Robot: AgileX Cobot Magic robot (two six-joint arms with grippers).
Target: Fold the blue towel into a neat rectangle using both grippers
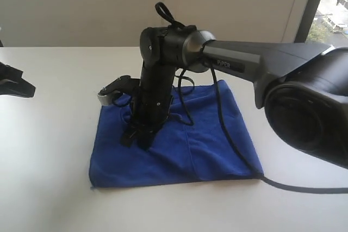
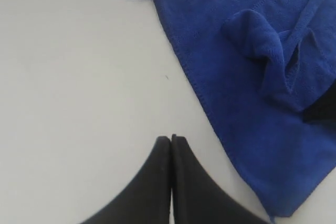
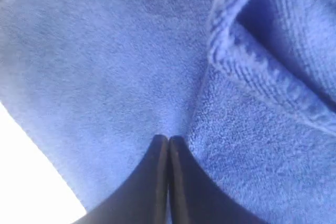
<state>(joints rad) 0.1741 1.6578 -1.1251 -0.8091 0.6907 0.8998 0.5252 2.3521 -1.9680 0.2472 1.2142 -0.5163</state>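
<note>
The towel (image 1: 206, 145) lies spread on the middle of the table (image 1: 49, 150). The right arm (image 1: 261, 63) reaches in from the right above it. The right gripper (image 3: 168, 139) points down onto the towel's left half, its tips a little above the cloth just beside a raised fold (image 3: 252, 72). A cable (image 1: 225, 129) trails across the towel's right half and off past its front right corner. The left gripper (image 2: 171, 139) is over bare table left of the towel, apart from its edge.

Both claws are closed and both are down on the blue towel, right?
Not quite. Both are closed, but neither is down on the towel; the right gripper is above it. The left wrist view shows the left gripper over bare table, beside the towel.
</note>
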